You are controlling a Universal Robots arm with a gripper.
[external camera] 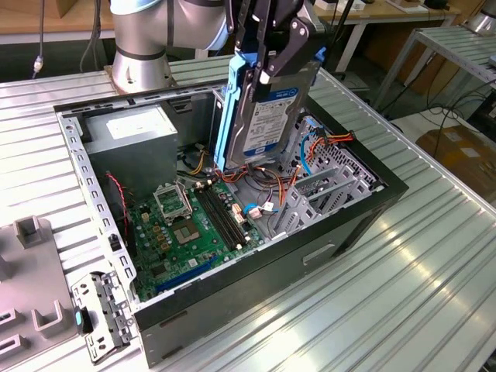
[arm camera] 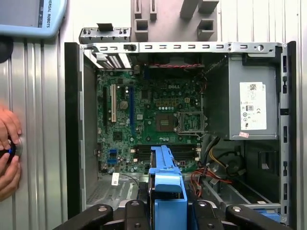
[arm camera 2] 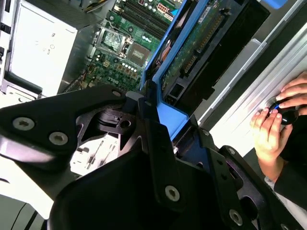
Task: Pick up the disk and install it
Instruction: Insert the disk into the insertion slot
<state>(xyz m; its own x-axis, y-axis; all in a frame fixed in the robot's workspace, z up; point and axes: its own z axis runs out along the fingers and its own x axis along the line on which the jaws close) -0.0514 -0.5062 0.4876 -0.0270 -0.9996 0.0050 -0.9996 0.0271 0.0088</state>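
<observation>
The disk point(external camera: 263, 116), a grey drive in a bright blue carrier, hangs on edge over the open computer case point(external camera: 256, 271). My gripper point(external camera: 273, 62) is shut on its upper end, black fingers point(external camera: 298, 46) pressing both faces. The disk's lower edge is level with the case's rim, above the cables beside the metal drive cage point(external camera: 325, 190). In the first wrist view the blue carrier point(arm camera: 166, 184) runs out from between the fingers point(arm camera: 136, 213) toward the motherboard point(arm camera: 153, 112). The second wrist view shows the disk's green circuit side point(arm camera 2: 199, 45) and blue rail point(arm camera 2: 175, 52) past the gripper point(arm camera 2: 160, 122).
Inside the case lie the motherboard point(external camera: 190, 225), a grey power supply point(external camera: 128, 136) and loose cables point(external camera: 267, 182). A grey fixture point(external camera: 31, 294) and a metal bracket point(external camera: 101, 310) sit on the ribbed table. A person's hands point(arm camera: 7, 153) rest beside the case near a pendant point(arm camera: 29, 17).
</observation>
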